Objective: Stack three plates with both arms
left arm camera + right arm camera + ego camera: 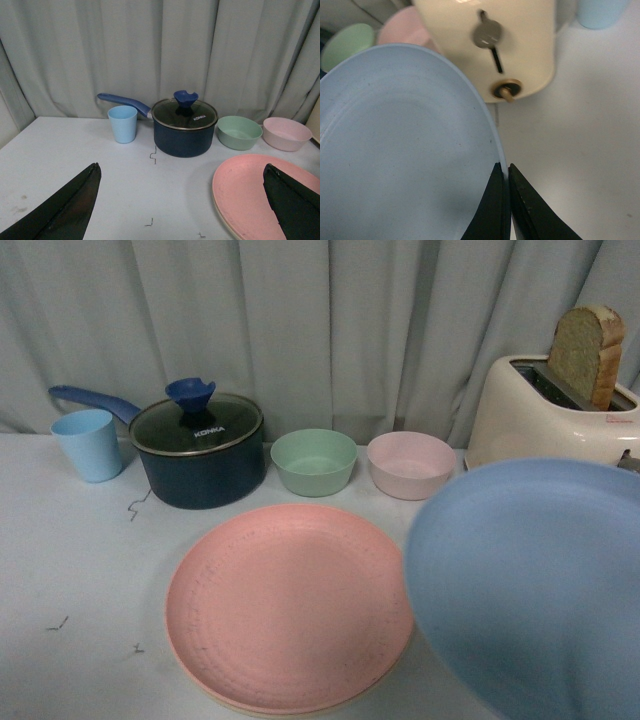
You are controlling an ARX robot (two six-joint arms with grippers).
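Observation:
The pink plate (290, 605) lies flat on the white table, on top of a cream plate whose edge (240, 707) peeks out beneath it. Held tilted in the air at the right, the light blue plate (535, 585) overlaps the pink plate's right edge in the front view. My right gripper (503, 167) is shut on the light blue plate's rim (496, 145). My left gripper (181, 167) is open, its black fingers (65, 210) spread wide above the table, one beside the pink plate (250, 200). Neither arm shows in the front view.
At the back stand a blue cup (88, 444), a dark blue lidded pot (198, 450), a green bowl (314, 461) and a pink bowl (411, 464). A cream toaster (555, 415) with a bread slice (588, 352) stands at the right, close behind the blue plate. A curtain hangs behind.

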